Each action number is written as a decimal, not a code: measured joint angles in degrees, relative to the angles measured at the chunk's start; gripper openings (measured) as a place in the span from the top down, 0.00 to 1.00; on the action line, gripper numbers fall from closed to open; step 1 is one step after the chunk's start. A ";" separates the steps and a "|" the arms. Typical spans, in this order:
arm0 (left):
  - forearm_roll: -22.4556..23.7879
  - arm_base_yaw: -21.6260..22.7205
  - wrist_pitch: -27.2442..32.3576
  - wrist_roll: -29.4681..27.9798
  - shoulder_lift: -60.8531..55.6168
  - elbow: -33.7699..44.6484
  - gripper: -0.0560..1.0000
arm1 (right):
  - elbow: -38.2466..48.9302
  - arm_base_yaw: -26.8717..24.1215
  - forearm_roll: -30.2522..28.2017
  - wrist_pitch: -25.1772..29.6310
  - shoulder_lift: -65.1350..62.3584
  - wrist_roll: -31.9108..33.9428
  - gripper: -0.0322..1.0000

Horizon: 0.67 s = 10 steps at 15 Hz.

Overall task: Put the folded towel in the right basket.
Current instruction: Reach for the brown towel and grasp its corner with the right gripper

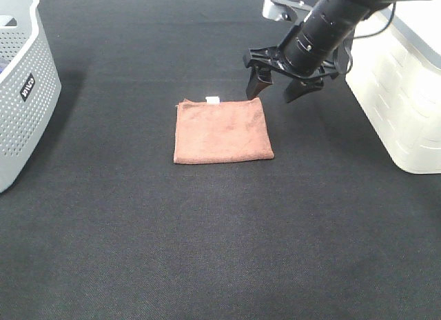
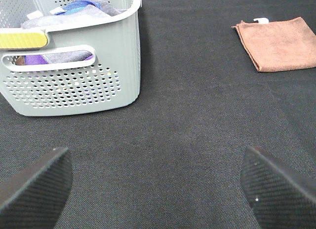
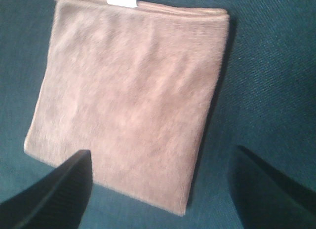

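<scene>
so the right gripper (image 1: pixel 277 92) is wide open and empty, hovering at the far right corner of the folded towel (image 1: pixel 222 130), which lies flat on the black table (image 1: pixel 207 251) just left and near of it, way closer than the left gripper (image 2: pixel 158 189), with the right basket (image 1: pixel 403 99) further right.

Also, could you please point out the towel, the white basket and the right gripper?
towel (image 1: pixel 222 131), high view, cloth middle
white basket (image 1: pixel 403 113), high view, side wall
right gripper (image 1: pixel 271 96), high view, between fingertips
</scene>
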 joint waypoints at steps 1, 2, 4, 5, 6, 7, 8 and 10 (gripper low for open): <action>0.00 0.00 0.00 0.00 0.00 0.00 0.12 | 0.00 0.00 0.00 0.00 0.00 0.00 0.28; 0.00 0.00 0.00 0.00 0.00 0.00 0.12 | -0.52 -0.69 1.60 0.57 1.38 -1.49 0.28; 0.00 0.00 0.00 0.00 0.00 0.00 0.12 | -2.58 -0.92 4.24 2.69 4.64 -4.13 0.28; 0.00 0.00 0.00 0.00 0.00 0.00 0.12 | -3.72 -0.92 4.93 3.67 6.25 -4.41 0.28; 0.00 0.00 0.00 0.00 0.00 0.00 0.12 | -5.04 -0.92 5.39 4.64 7.79 -4.70 0.28; 0.00 0.00 0.00 0.00 0.00 0.00 0.12 | -6.47 -0.92 5.39 5.56 9.17 -5.27 0.28; 0.00 0.00 0.00 0.00 0.00 0.00 0.12 | -7.56 -0.92 5.39 6.36 10.31 -5.50 0.28; 0.00 0.00 0.00 0.00 0.00 0.00 0.12 | -8.19 -0.92 5.61 6.42 11.57 -5.73 0.28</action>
